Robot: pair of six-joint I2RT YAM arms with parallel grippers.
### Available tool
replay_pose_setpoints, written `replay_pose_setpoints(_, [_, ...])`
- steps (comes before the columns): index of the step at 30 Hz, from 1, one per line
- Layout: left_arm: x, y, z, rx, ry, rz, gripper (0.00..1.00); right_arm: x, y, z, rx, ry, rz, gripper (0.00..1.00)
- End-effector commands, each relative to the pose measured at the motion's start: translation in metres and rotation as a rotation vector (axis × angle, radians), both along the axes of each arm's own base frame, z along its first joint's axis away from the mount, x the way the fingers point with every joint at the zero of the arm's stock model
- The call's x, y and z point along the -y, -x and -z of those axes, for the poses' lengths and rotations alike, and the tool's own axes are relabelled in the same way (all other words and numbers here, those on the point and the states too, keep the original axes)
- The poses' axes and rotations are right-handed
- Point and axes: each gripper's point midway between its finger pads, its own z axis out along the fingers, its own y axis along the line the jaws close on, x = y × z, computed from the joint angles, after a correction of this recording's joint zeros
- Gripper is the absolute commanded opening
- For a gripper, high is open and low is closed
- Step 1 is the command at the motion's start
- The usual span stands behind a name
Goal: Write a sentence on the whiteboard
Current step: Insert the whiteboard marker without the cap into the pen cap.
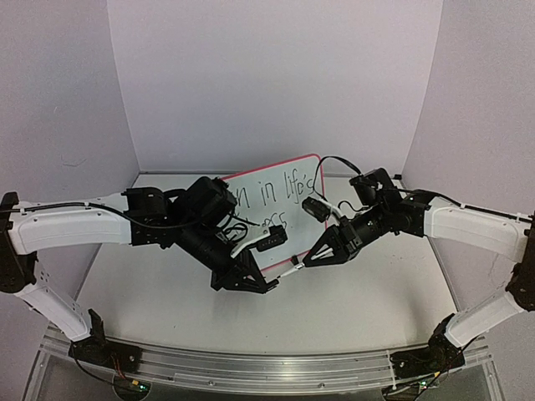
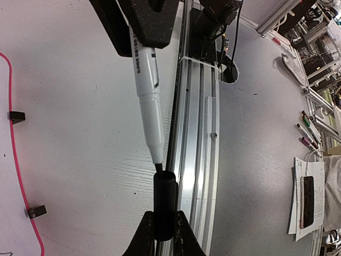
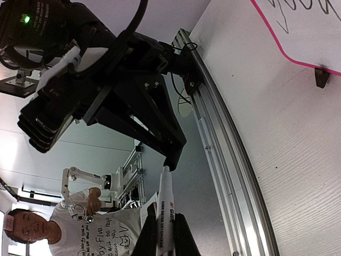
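Observation:
The whiteboard (image 1: 292, 209), white with a pink-red frame and handwriting on it, stands at the back middle of the table. Its edge shows in the left wrist view (image 2: 15, 160) and in the right wrist view (image 3: 298, 37). My left gripper (image 1: 269, 286) is shut on a black marker cap (image 2: 164, 205). My right gripper (image 1: 308, 261) is shut on a white marker (image 3: 165, 213). The two grippers meet in front of the board. The marker (image 2: 146, 90) points at the cap, its dark tip just at the cap's opening.
Two black clip feet (image 2: 37, 212) hold the board's lower edge; one shows in the right wrist view (image 3: 321, 76). An aluminium rail (image 2: 197, 133) runs along the table's front edge. Beyond it lie loose markers (image 2: 306, 128), and a person (image 3: 80, 229) stands there.

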Motion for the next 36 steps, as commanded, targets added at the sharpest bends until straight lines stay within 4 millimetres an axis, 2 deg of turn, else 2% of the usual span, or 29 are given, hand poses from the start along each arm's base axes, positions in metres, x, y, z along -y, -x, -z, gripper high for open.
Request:
replay_pose_setpoints(1, [0.015, -0.002, -0.025, 0.028, 0.08, 0.02, 0.0, -0.005, -0.003, -0.01, 0.046, -0.031, -0.01, 0.0])
replay_pose_setpoints(9, [0.016, -0.002, -0.022, 0.024, 0.076, 0.017, 0.0, -0.004, -0.002, -0.006, 0.047, -0.024, -0.009, 0.0])
replay_pose_setpoints(22, [0.005, -0.002, -0.015, 0.019, 0.057, -0.02, 0.0, -0.001, -0.002, -0.017, 0.095, -0.036, 0.013, 0.0])
replay_pose_setpoints(30, [0.0, -0.002, -0.008, 0.013, 0.039, -0.035, 0.0, 0.0, -0.003, -0.031, 0.132, -0.055, 0.029, 0.0])
replay_pose_setpoints(36, [-0.001, -0.003, -0.014, 0.018, 0.063, -0.046, 0.0, 0.001, 0.0, -0.019, 0.087, -0.037, 0.017, 0.0])
